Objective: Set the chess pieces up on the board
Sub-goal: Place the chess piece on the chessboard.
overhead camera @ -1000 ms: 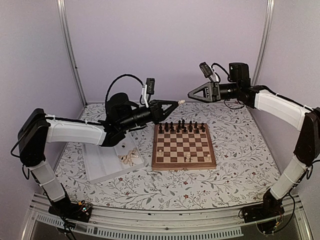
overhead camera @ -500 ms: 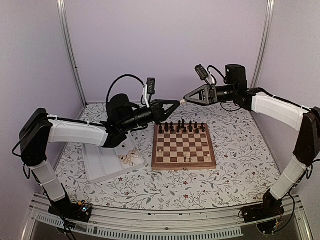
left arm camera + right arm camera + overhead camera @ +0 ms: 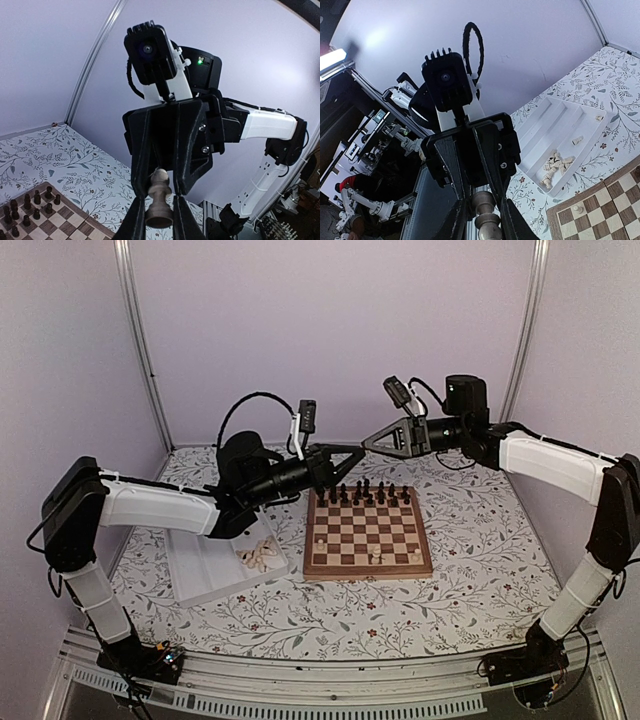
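Above the far edge of the board (image 3: 368, 570), my two grippers meet tip to tip. A pale chess piece (image 3: 160, 212) lies between them. My left gripper (image 3: 352, 451) is shut on its base end, and my right gripper (image 3: 368, 445) has closed round its head end (image 3: 485, 215). Several dark chessmen (image 3: 362, 493) fill the board's two far rows. Two pale pieces (image 3: 376, 554) stand on the near row. More pale pieces (image 3: 258, 558) lie heaped in the white tray (image 3: 205, 575).
The tray sits left of the board on the floral table cover (image 3: 480, 570). Both arms stretch over the back half of the table, their fingers well above the dark chessmen. A metal rail (image 3: 330, 695) runs along the near edge.
My right gripper has moved left onto the piece held out by the left gripper, and its jaws have closed from wide open onto the piece. The left arm has shifted slightly.
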Robot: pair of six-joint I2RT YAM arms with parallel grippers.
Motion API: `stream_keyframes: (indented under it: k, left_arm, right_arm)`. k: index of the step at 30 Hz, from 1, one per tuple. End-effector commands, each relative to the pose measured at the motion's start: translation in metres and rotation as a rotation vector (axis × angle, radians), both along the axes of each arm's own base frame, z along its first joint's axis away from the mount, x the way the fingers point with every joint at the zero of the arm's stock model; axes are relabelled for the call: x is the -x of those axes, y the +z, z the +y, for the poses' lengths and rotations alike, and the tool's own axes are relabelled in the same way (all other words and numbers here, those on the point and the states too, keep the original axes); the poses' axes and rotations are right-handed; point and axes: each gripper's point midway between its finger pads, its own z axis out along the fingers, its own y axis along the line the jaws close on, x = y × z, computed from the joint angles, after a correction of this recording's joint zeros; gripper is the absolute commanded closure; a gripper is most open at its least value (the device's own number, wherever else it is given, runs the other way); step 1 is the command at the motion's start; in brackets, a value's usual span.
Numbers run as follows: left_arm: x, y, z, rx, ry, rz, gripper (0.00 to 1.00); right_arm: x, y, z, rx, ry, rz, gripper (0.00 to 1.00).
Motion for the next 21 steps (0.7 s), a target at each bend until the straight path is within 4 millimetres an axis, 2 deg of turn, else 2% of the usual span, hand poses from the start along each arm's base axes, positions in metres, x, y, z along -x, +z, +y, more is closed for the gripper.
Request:
stream_keyframes:
  k: [1, 7, 12, 14, 17, 19, 21]
  left_arm:
    - [0.008, 0.017, -0.006, 0.041, -0.018, -0.036, 0.88]
    - [0.009, 0.019, -0.008, 0.043, -0.016, -0.041, 0.88]
    - [0.007, 0.016, -0.008, 0.033, -0.005, -0.033, 0.84]
    - [0.004, 0.013, -0.007, 0.017, 0.02, -0.023, 0.76]
    - [-0.003, 0.008, -0.004, -0.034, 0.069, -0.008, 0.61]
    - [-0.003, 0.006, 0.001, -0.088, 0.095, -0.026, 0.53]
    - [-0.001, 0.006, 0.008, -0.153, 0.119, -0.065, 0.5]
  right_arm:
    - [0.008, 0.004, 0.001, -0.017, 0.021, -0.017, 0.77]
    - [0.01, 0.006, 0.001, -0.021, 0.025, -0.021, 0.84]
    - [0.012, 0.008, 0.0, -0.026, 0.028, -0.032, 0.96]
    - [0.012, 0.011, -0.001, -0.028, 0.026, -0.046, 1.0]
    - [0.009, 0.014, -0.004, -0.016, 0.009, -0.078, 1.0]
    - [0.001, 0.014, -0.011, 0.01, -0.028, -0.093, 1.0]
    - [-0.011, 0.012, -0.022, 0.052, -0.088, -0.138, 1.0]
